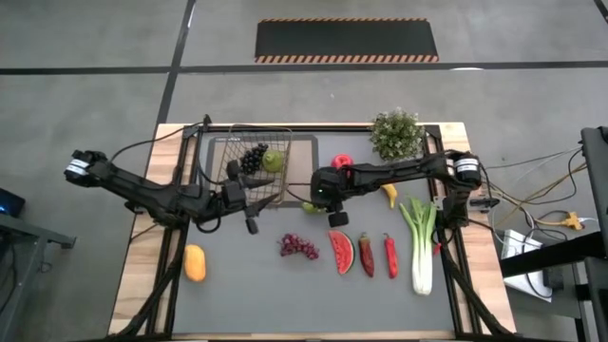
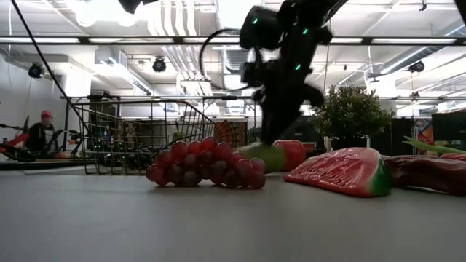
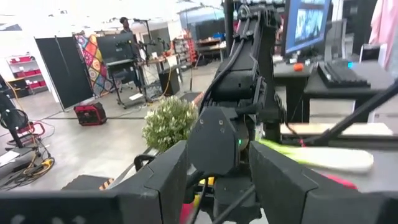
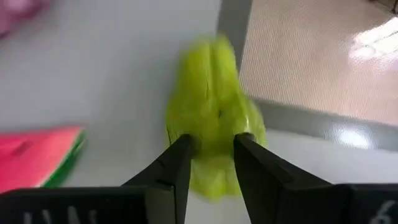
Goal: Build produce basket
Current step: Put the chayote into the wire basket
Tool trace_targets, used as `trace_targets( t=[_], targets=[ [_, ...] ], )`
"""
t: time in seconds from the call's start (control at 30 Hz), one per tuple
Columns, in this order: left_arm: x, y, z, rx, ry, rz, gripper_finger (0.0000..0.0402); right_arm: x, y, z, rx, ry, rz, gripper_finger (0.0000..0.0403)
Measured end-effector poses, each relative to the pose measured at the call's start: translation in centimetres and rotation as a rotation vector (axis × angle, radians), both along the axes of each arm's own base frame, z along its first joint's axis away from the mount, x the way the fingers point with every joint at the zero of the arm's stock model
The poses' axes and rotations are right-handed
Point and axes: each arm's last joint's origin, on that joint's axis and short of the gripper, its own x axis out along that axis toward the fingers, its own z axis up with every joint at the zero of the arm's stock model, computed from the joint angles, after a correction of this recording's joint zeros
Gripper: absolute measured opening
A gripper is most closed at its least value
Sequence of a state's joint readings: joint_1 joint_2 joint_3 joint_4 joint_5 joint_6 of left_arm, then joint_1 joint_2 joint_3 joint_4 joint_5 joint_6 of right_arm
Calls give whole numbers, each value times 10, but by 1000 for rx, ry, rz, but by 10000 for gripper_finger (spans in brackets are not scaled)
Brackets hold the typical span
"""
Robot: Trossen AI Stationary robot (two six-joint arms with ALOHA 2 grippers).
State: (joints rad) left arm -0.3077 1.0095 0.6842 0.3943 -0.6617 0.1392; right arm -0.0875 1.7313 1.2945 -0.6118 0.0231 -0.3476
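**Closing on a ridged green fruit beside the basket**

Gripping low at the table's middle, the right gripper [image 4: 211, 146] has its two dark fingers [image 4: 177, 162] pressed against the sides of a ridged green fruit [image 4: 211, 106], jaws drawn narrow around it. In the high view that gripper [image 1: 321, 201] sits just right of the basket [image 1: 256, 171], with the fruit [image 1: 310, 206] peeking out at its near-left edge. From table height the fruit [image 2: 263, 156] lies on the grey surface, touching or almost touching it, under the dark arm.

The left gripper [image 1: 249, 214] waits at the basket's near side, fingers partly apart and holding nothing that can be seen.

The wire basket stands on a tan mat [image 1: 304, 152] at the far centre-left. Inside it lie dark grapes [image 1: 253, 158] and a green pear [image 1: 274, 160].

Near the right gripper, a red apple [image 1: 341, 161] rests on its far side and a yellow banana [image 1: 389, 195] on its right. Nearer the front edge, from left to right, lie red grapes [image 1: 297, 247], a watermelon slice [image 1: 341, 252], two red chilies [image 1: 367, 255] and a long leek [image 1: 420, 242]. An orange fruit [image 1: 195, 263] sits well apart on the near left. A potted plant [image 1: 396, 135] stands at the far right.

A person [image 2: 42, 131] shows in the room beyond the table.
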Motion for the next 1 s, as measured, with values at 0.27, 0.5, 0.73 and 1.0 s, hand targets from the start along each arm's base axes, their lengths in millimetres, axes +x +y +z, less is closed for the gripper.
trace_targets(
  t=[0.27,0.5,0.73,1.0],
  targets=[
    [7,-2,1,-18,-75,-3,155,-41,11,51,252,-262,90,59],
    [14,-5,-5,-21,-63,-5,155,-74,17,33,312,-671,75,9],
    [18,-6,-10,-39,-50,-9,155,-93,17,11,352,-912,-13,8],
    [26,-10,-17,-33,-35,-43,155,-93,17,4,318,-744,-75,33]
  ],
)
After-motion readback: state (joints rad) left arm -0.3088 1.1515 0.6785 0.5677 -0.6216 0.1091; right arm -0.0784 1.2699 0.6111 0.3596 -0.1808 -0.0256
